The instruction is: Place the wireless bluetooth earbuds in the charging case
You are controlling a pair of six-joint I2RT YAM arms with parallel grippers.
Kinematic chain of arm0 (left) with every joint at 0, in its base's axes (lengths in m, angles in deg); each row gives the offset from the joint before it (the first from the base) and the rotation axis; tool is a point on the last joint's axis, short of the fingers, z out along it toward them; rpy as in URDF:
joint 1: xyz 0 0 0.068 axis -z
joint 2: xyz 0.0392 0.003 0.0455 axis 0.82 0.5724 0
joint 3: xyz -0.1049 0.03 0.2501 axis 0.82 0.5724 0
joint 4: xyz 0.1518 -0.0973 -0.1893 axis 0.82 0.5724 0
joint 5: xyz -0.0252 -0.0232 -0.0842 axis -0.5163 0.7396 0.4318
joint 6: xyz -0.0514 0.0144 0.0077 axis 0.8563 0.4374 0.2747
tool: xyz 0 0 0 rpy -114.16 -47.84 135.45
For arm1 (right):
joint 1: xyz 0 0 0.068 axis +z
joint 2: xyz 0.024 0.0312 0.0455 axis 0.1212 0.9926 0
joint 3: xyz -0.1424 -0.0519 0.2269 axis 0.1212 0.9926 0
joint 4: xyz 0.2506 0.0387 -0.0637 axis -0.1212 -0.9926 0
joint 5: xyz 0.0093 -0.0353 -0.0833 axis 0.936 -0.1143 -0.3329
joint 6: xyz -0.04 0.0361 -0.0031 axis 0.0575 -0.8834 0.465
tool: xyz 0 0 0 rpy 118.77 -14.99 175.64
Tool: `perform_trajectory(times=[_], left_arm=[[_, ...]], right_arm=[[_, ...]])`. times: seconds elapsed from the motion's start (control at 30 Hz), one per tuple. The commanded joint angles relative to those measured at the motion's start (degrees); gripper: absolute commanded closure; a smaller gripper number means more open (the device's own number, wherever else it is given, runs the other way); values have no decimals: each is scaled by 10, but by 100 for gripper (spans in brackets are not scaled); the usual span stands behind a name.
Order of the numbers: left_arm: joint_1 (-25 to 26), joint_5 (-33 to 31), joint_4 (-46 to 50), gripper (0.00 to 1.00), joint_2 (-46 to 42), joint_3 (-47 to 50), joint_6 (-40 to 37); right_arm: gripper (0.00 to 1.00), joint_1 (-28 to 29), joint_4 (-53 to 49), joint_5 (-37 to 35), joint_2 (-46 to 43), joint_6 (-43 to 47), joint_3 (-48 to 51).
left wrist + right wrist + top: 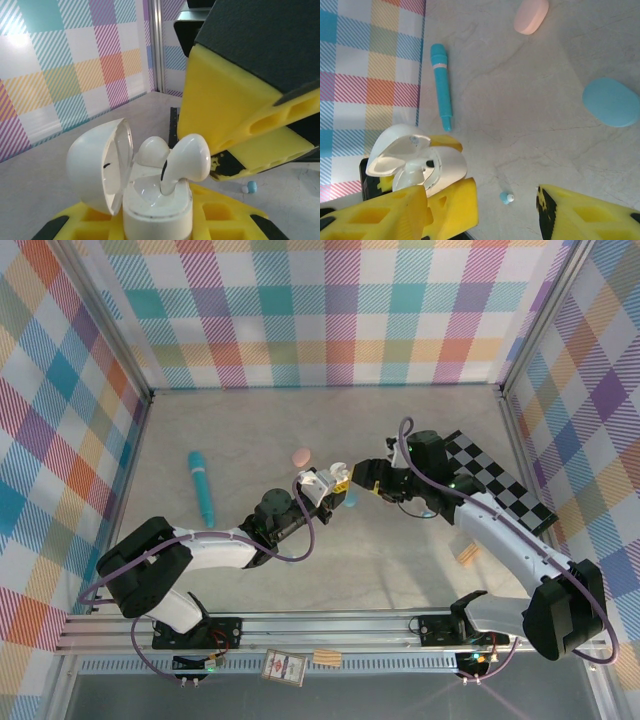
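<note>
**Slick little earbud half-seated in a case held open**

The left gripper (314,490) is closed on the base of the white pebble-shaped plastic charging case (150,200). Its yellow foam pads (220,210) sit on either side and hold the case above the grey marbled table (545,150), with the hinged lid (97,165) swung open. A glossy white earbud (184,159) stands with its stem in one well, its bulbous head tilted and proud of the rim. A second white earbud (151,149) sits lower, just behind it.

The right gripper (506,212) has its yellow fingers spread wide with nothing between them. One finger (235,110) hangs just beside the raised bud's head; I cannot tell whether it touches.

On the table below lies a tiny teal-and-white earbud (506,198). A pale blue oval case (611,101), a pale pink oval case (531,15) and a long teal cylinder (441,85) lie farther off.

The buds look featherlight, hard and smooth, so a pinch on the rounded head would probably make one squirt out of soft foam. A hold across the widest part of the head, or a light press straight down on top, seems safer. The case shell looks rigid and the hinge is its likely weak point, so the base is the right place to hold it. Sideways force could tip the bud out or twist the case in the pads.
</note>
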Motion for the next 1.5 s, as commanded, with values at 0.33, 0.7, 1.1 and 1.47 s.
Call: perform_trajectory(times=[0.33, 0.7, 1.1, 1.47], left_arm=[[10, 28, -30, 100, 12, -16, 7], [10, 22, -53, 100, 13, 0, 9], [9, 121, -73, 100, 23, 4, -48], [9, 104, -60, 100, 21, -10, -42]], right_arm=[[37, 30, -9, 31, 24, 26, -45], [34, 29, 7, -9, -55, 50, -21], [25, 25, -122, -102, 1, 57, -122], [22, 21, -244, -83, 74, 118, -196]])
